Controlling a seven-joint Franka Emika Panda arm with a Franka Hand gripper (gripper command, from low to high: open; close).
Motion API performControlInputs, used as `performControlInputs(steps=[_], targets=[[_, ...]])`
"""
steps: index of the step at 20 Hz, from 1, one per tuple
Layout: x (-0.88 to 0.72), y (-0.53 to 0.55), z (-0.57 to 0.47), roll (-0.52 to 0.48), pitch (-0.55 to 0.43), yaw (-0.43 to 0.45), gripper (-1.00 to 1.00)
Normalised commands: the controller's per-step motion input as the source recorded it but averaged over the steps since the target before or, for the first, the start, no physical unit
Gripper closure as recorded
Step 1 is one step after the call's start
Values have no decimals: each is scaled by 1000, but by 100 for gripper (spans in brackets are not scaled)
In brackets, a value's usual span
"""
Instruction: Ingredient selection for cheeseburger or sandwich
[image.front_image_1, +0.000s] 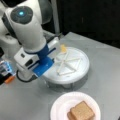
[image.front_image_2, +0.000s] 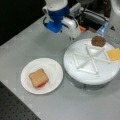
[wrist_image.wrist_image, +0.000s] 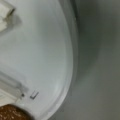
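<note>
The sandwich (image.front_image_2: 38, 78) lies on a white round plate (image.front_image_2: 53, 70), a brown toast square on top and a red edge showing beneath; it also shows in a front view as the sandwich (image.front_image_1: 81, 111) on the plate (image.front_image_1: 60, 106). A dark brown patty (image.front_image_2: 98, 41) and a yellow cheese square (image.front_image_2: 113, 53) lie in separate sections of the white divided tray (image.front_image_2: 82, 76). The gripper (image.front_image_2: 72, 37) hangs over the tray's rim on the side away from the plate, near the patty. The wrist view shows the tray rim (wrist_image.wrist_image: 68, 62) and the patty's edge (wrist_image.wrist_image: 10, 113), but no fingers.
The arm's white body and blue wrist mount (image.front_image_1: 43, 65) cover the tray's left side in a front view. The cheese (image.front_image_1: 63, 48) shows at the tray's far edge there. Grey tabletop (image.front_image_2: 30, 42) surrounds plate and tray. Cables and equipment sit behind the arm.
</note>
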Motion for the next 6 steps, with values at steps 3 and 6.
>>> performControlInputs(steps=[3,6], targets=[[-212,139,-124,-236,-129,94,-100],[-65,172,-162,-225,-110,96,-100]])
